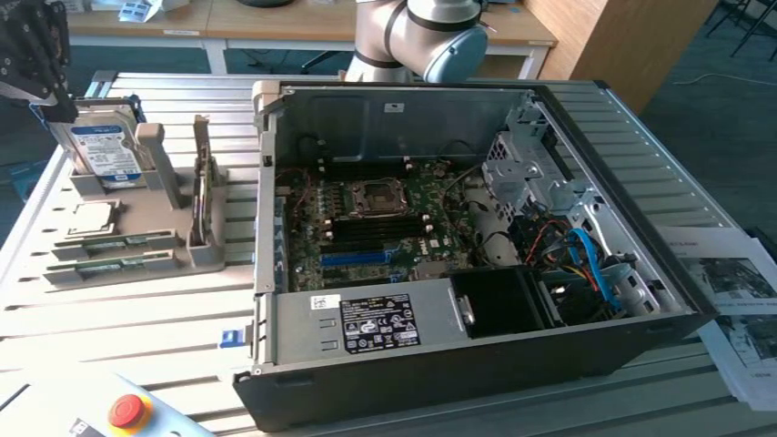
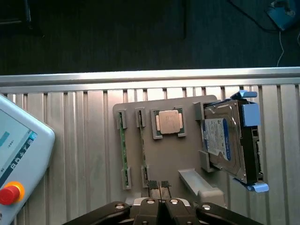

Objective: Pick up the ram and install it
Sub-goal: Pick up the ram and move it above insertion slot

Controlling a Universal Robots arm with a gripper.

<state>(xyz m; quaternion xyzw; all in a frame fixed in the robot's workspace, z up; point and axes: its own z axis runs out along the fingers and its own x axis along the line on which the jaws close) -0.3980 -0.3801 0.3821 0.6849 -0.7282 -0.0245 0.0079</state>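
Two long green sticks stand on edge in slots of a grey holder [image 2: 161, 159]: one ram [image 2: 143, 150] nearer my fingers, a look-alike [image 2: 123, 150] beside it. In the exterior view they lie at the holder's near end, the ram [image 1: 124, 243] and its twin [image 1: 116, 268]. My gripper [image 2: 160, 185] hangs high above the holder, shut with nothing between its fingers, its tips just off the end of the ram. In the exterior view the gripper [image 1: 54, 107] is at the far left, above the hard drive.
The holder also carries a square silver processor [image 2: 168, 121] and a blue-labelled hard drive [image 2: 227, 140]. An open computer case [image 1: 486, 364] with its motherboard [image 1: 377, 218] fills the exterior view's right. A teach pendant [image 2: 18, 159] lies beside the holder, and papers [image 1: 741, 291] lie past the case.
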